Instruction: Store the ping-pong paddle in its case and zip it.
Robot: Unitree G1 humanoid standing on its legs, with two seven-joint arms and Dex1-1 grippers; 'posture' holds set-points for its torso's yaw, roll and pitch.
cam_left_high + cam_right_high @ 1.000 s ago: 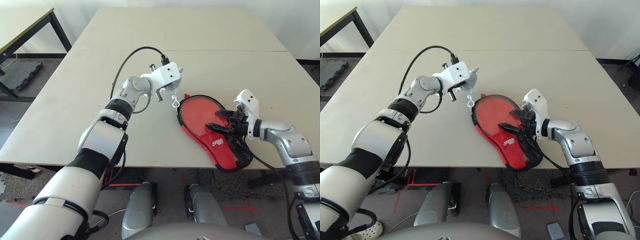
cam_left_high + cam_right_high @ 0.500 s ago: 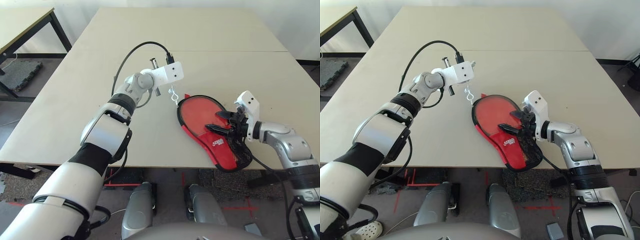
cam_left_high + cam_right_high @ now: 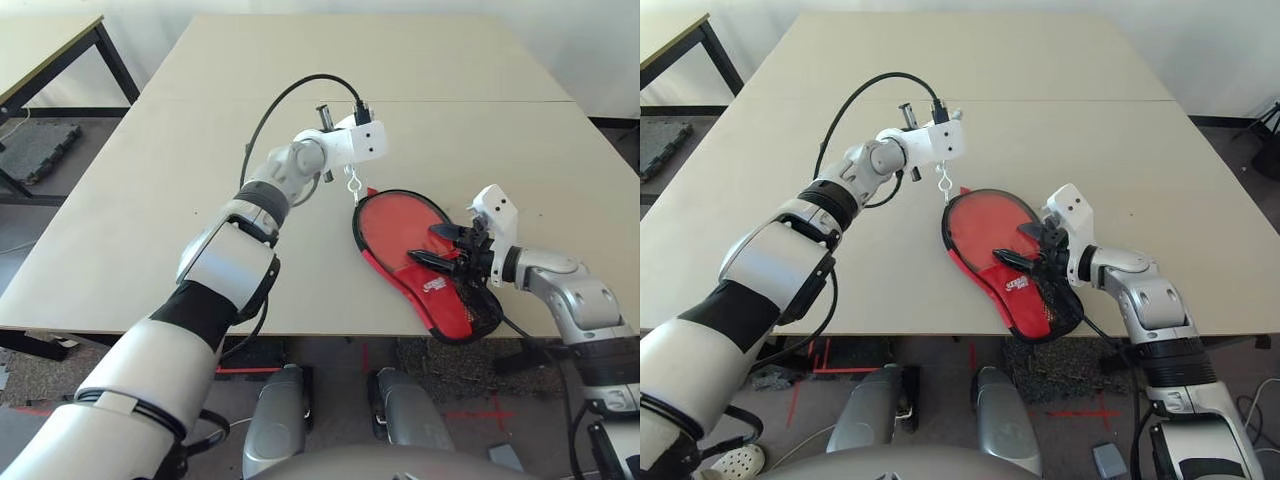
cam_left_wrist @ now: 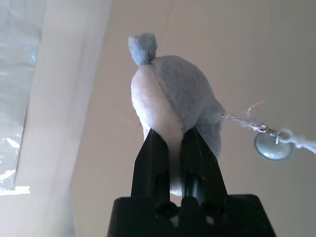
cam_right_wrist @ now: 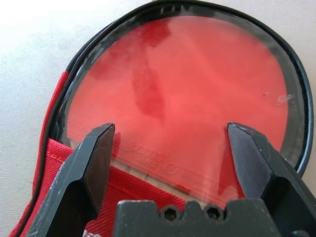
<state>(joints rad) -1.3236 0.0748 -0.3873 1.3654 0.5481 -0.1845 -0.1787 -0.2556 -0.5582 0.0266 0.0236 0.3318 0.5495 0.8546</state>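
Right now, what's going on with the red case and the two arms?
The ping-pong paddle lies inside the case, which sits unzipped at the table's near edge. The left gripper is shut on a grey-white fluffy ball tied by a string to the zipper pull, held raised beside the case's round end. The right gripper hovers open over the paddle near the handle end.

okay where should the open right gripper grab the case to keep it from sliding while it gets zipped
Probably the case's narrow handle end, nearest the right gripper, pinched from above. The paddle's round face fills the wide end and lies flat, while the red flap over the handle is loose fabric, easy to pinch.
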